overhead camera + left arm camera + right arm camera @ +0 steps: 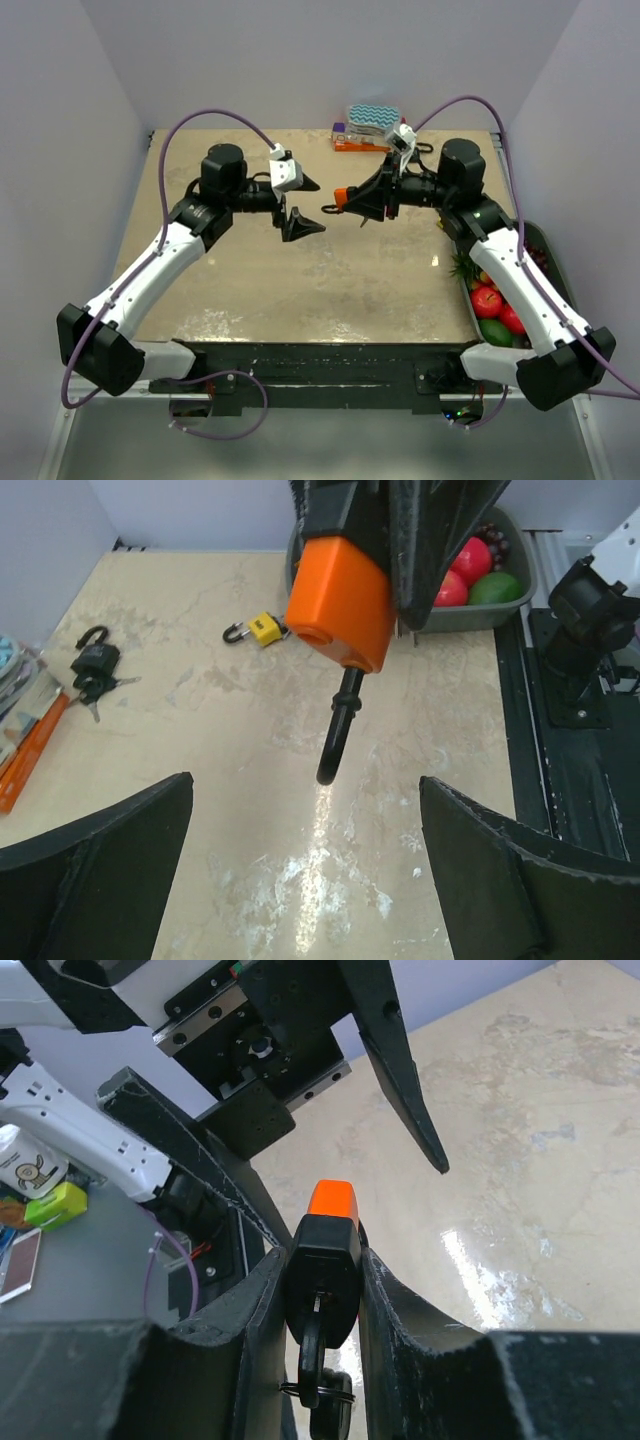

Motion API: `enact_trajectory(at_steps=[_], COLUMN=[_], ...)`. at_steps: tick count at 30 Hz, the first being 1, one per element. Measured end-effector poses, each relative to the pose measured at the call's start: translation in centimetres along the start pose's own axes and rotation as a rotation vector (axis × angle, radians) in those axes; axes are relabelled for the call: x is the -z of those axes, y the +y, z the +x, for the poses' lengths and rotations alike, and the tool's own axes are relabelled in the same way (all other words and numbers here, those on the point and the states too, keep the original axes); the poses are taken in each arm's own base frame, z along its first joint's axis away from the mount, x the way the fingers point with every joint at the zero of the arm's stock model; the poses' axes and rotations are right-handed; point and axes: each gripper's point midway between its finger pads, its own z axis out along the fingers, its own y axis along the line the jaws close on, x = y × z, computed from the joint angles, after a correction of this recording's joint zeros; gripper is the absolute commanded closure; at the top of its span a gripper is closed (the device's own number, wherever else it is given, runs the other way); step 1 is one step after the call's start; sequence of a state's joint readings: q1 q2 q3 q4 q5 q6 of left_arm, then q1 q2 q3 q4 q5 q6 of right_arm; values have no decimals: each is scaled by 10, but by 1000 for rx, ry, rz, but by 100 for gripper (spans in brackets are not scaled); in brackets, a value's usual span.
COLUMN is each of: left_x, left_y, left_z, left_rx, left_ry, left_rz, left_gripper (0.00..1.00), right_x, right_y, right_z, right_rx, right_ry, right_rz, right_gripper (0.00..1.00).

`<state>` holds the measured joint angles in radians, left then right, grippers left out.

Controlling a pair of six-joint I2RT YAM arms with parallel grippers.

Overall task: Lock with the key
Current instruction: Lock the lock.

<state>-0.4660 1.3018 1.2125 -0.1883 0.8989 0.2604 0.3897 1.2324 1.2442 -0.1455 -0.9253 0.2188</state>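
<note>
My right gripper (356,203) (324,1290) is shut on an orange padlock (343,196) (331,1203) and holds it in the air above the table's middle. The padlock's black back end faces the right wrist camera, with a black key (316,1355) in its keyhole and a second key hanging on the ring. In the left wrist view the padlock (340,600) points its open black shackle (340,730) at my left gripper (305,860). My left gripper (312,206) is open and empty, its jaws wide apart, a short way from the shackle tip.
A small yellow padlock (262,630) and a black padlock with keys (95,665) lie on the table. A grey bin of fruit (545,262) stands at the right edge. A patterned box (372,118) and an orange tool (358,146) sit at the back.
</note>
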Motion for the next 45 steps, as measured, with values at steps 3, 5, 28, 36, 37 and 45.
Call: enact_trajectory(at_steps=[3, 5, 28, 36, 37, 45], left_x=[-6, -9, -24, -24, -23, -21], left_y=[-11, -19, -31, -32, -32, -38], left_z=[-3, -2, 2, 7, 10, 9], left_rx=[-55, -88, -204, -159, -143, -45], left_ry=[-21, -29, -9, 12, 22, 57], left_rz=[45, 69, 81, 77, 76, 88], left_gripper=[1, 2, 100, 100, 100, 100], right_x=[4, 6, 6, 7, 9, 27], right_y=[8, 10, 13, 1, -3, -15], right_z=[1, 3, 10, 11, 10, -10], right_rx=[9, 9, -12, -8, -2, 193], right_ry=[4, 7, 26, 34, 35, 33], right_rz=[-16, -19, -39, 38, 65, 198], right_gripper=[100, 100, 82, 1, 1, 1])
